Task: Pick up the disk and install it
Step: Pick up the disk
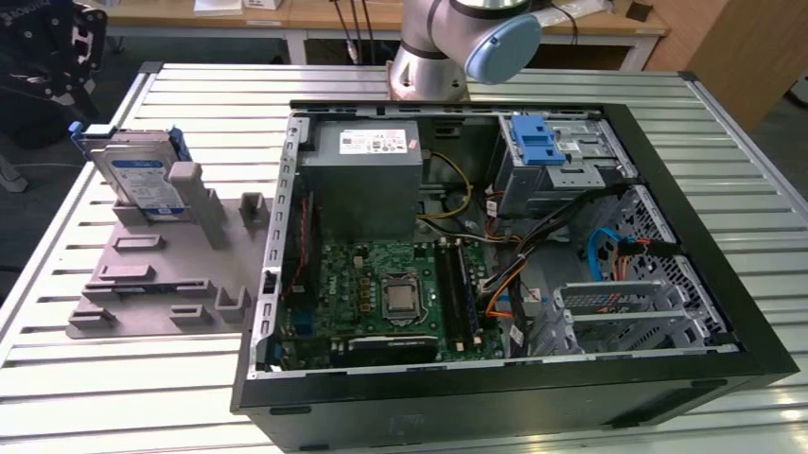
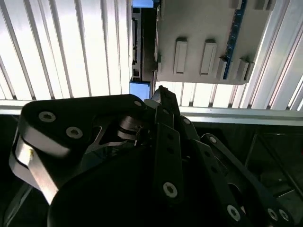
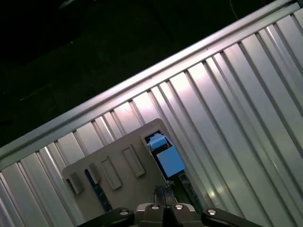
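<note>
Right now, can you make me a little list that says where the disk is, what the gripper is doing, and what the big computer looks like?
disk: standing on its edge in the gray holder, at the exterior view's left; not installed yet
holder: gray plate with pegs, lying on the ribbed metal table beside the computer
gripper: shut, holding nothing, in the air, not touching the disk
computer: lying open, boards and wires showing
drive cage: metal, with a blue latch, inside the computer

Items counted were: one disk (image 1: 136, 180); one gray fixture plate (image 1: 151, 274); one open computer case (image 1: 505, 397), which held one power supply box (image 1: 366, 189), one drive cage (image 1: 555, 156) and one motherboard (image 1: 360, 284) with one processor socket (image 1: 401, 295); one slatted surface (image 1: 127, 397); two robot arms (image 1: 455, 38).
</note>
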Motion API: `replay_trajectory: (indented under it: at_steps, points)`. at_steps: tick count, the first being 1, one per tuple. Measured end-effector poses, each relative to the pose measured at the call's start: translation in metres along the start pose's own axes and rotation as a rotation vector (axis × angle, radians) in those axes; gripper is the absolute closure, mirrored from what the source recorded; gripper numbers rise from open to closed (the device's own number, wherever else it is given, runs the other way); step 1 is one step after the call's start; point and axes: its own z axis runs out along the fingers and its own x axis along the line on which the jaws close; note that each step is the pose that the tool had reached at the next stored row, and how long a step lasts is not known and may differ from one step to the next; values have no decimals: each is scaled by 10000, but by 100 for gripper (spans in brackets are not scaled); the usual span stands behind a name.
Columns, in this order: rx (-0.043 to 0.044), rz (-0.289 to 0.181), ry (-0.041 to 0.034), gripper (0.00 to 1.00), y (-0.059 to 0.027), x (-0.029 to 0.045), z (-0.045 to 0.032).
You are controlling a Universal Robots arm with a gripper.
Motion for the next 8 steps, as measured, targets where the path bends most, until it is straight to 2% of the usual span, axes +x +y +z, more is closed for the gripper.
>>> replay_trajectory:
  at_steps: [8]
  points:
    - [-16,-1455,45,89,-1,0,23]
